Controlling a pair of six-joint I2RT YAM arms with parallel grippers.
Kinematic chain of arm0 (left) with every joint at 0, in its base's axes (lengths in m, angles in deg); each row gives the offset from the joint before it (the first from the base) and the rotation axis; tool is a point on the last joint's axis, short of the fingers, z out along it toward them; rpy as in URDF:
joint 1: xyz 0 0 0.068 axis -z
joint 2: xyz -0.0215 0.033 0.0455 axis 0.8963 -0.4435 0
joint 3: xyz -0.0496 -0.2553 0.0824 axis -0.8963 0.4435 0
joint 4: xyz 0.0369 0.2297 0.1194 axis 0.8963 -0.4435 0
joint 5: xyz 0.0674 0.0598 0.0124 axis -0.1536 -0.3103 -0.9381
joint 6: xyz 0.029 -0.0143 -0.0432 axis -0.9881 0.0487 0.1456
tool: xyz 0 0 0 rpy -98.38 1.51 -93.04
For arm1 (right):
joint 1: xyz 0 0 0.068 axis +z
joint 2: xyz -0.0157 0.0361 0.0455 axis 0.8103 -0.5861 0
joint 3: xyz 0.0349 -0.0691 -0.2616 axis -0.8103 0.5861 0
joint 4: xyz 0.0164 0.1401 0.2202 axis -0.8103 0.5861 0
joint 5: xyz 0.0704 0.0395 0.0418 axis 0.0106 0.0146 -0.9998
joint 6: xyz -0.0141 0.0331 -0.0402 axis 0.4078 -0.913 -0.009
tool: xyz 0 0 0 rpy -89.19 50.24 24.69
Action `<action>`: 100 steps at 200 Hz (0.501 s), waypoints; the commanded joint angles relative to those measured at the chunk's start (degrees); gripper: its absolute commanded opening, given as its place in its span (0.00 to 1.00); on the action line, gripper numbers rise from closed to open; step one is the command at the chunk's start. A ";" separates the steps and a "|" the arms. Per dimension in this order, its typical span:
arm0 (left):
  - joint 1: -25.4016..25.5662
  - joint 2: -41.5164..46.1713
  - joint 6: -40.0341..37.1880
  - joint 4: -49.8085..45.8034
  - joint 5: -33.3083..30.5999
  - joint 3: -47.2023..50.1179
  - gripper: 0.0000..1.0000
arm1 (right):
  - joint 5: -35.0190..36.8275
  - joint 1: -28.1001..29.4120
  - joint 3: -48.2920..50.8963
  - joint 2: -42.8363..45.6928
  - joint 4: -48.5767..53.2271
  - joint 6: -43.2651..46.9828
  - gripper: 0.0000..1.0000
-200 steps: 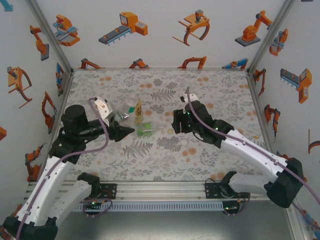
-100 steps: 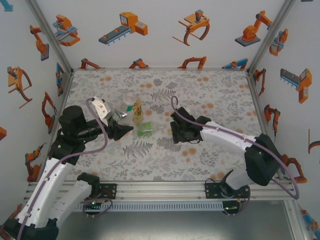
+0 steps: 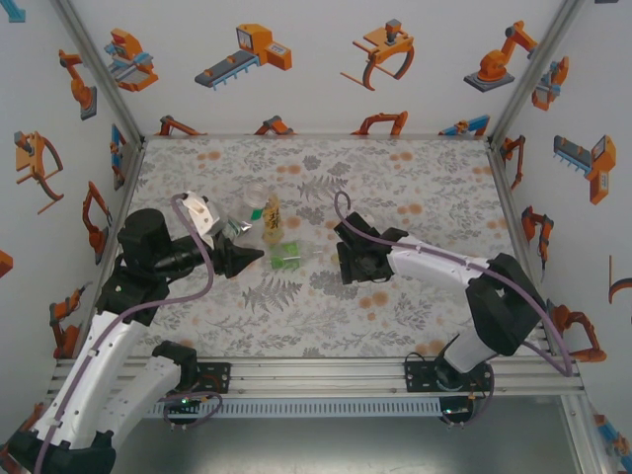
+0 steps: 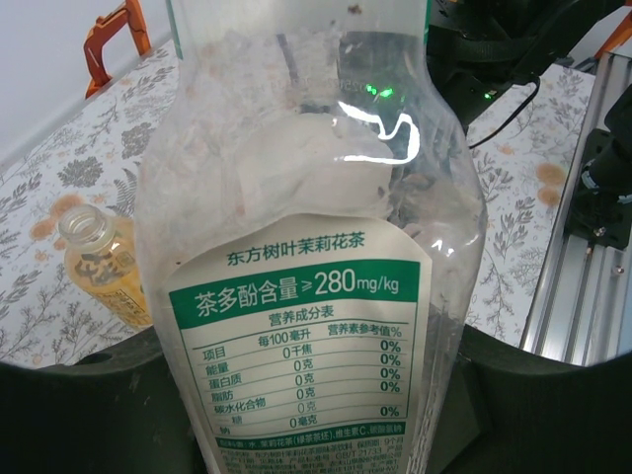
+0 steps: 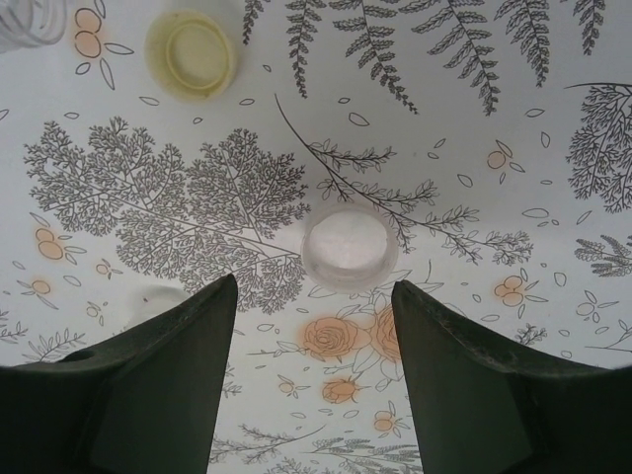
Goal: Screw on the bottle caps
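Observation:
My left gripper (image 4: pixel 316 405) is shut on the slim clear bottle (image 4: pixel 296 227) with the green label band, which stands close in front of the left wrist camera. In the top view this gripper (image 3: pixel 245 255) sits left of the short green-tinted bottle (image 3: pixel 287 256). The amber bottle (image 3: pixel 273 219) stands upright just behind, and its neck (image 4: pixel 87 229) is uncapped. My right gripper (image 5: pixel 314 286) is open and points down at the table, with a whitish cap (image 5: pixel 349 247) lying just beyond its fingertips. A pale yellow cap (image 5: pixel 193 51) lies open side up further ahead to the left.
The floral table cover (image 3: pixel 415 188) has free room behind and to the right. Printed walls and metal posts (image 3: pixel 513 89) enclose the table on three sides. A pale round object (image 5: pixel 158 296) is half hidden beside my right gripper's left finger.
My right arm has folded in and its gripper has come down over the caps. The left arm, still holding the slim bottle, has barely moved.

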State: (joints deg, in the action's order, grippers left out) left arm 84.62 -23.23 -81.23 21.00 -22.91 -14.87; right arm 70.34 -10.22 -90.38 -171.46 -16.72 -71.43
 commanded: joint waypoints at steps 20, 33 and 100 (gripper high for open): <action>-0.30 0.36 0.10 1.61 0.72 0.13 0.00 | 1.53 -0.57 -0.71 -2.19 0.17 1.41 0.60; -0.34 0.41 0.19 1.54 0.67 0.24 0.00 | 1.54 -0.57 -0.89 -2.55 0.08 1.59 0.60; -0.33 0.57 0.28 1.61 0.46 0.33 0.00 | 1.74 -0.58 -2.27 -3.98 -0.53 2.83 0.60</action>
State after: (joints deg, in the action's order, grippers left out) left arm 84.62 -23.25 -81.21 21.00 -22.93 -14.85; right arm 70.99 -10.55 -90.40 -174.63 -16.89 -69.82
